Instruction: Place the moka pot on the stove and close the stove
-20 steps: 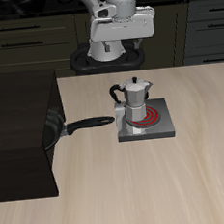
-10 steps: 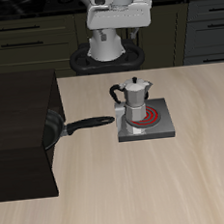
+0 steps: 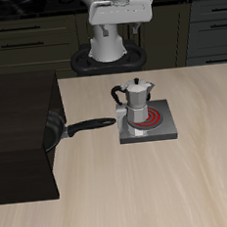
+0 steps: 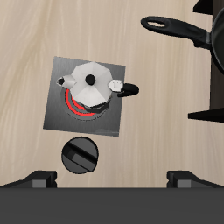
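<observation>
The silver moka pot [image 3: 136,101] stands upright on the grey stove [image 3: 157,133], over its red glowing coil [image 3: 157,115]. From above, the moka pot [image 4: 89,80] shows its black lid knob and side handle, and the coil [image 4: 77,107] peeks out beside it on the stove [image 4: 61,74]. A round black knob [image 4: 80,156] sits by the stove's edge. My gripper [image 3: 121,22] hangs high above the table's back edge, well clear of the pot. In the wrist view the gripper [image 4: 112,182] is open, its fingertips [image 4: 39,180] far apart and holding nothing.
A black frying pan [image 3: 54,131] lies with its long handle [image 3: 91,124] pointing at the stove, its bowl against a large black box [image 3: 21,134]. The pan [image 4: 213,39] and box edge [image 4: 206,114] also show in the wrist view. Dark cabinets stand behind the table.
My gripper has risen higher and slightly back over the last second. The moka pot, stove and pan have not moved.
</observation>
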Motion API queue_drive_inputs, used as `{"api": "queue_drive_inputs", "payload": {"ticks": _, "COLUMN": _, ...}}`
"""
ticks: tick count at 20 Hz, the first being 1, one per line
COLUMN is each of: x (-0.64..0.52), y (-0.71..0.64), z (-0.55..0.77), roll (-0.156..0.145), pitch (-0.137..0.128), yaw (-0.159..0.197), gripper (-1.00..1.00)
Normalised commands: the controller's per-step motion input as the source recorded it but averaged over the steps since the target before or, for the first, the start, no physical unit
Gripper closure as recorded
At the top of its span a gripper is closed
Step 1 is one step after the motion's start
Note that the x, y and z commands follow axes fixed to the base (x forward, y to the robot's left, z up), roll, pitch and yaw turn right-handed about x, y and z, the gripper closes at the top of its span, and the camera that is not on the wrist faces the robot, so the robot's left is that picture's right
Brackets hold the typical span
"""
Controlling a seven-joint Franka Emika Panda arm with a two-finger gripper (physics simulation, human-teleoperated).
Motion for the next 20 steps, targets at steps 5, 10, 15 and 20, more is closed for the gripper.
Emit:
{"api": "queue_drive_inputs", "payload": {"ticks": 5, "x": -0.30, "y": 0.04, "z": -0.04, "roll": 0.020, "pitch": 0.009, "yaw": 0.041, "gripper": -1.00}}
{"api": "queue_drive_inputs", "payload": {"ticks": 10, "x": -0.16, "y": -0.03, "z": -0.09, "roll": -0.003, "pitch": 0.011, "yaw": 0.046, "gripper": -1.00}}
{"api": "queue_drive_inputs", "payload": {"ticks": 15, "x": -0.04, "y": 0.00, "z": -0.20, "roll": 0.013, "pitch": 0.066, "yaw": 0.112, "gripper": -1.00}}
{"api": "queue_drive_inputs", "payload": {"ticks": 20, "x": -0.03, "y": -0.04, "z": -0.03, "roll": -0.009, "pitch": 0.023, "yaw": 0.072, "gripper": -1.00}}
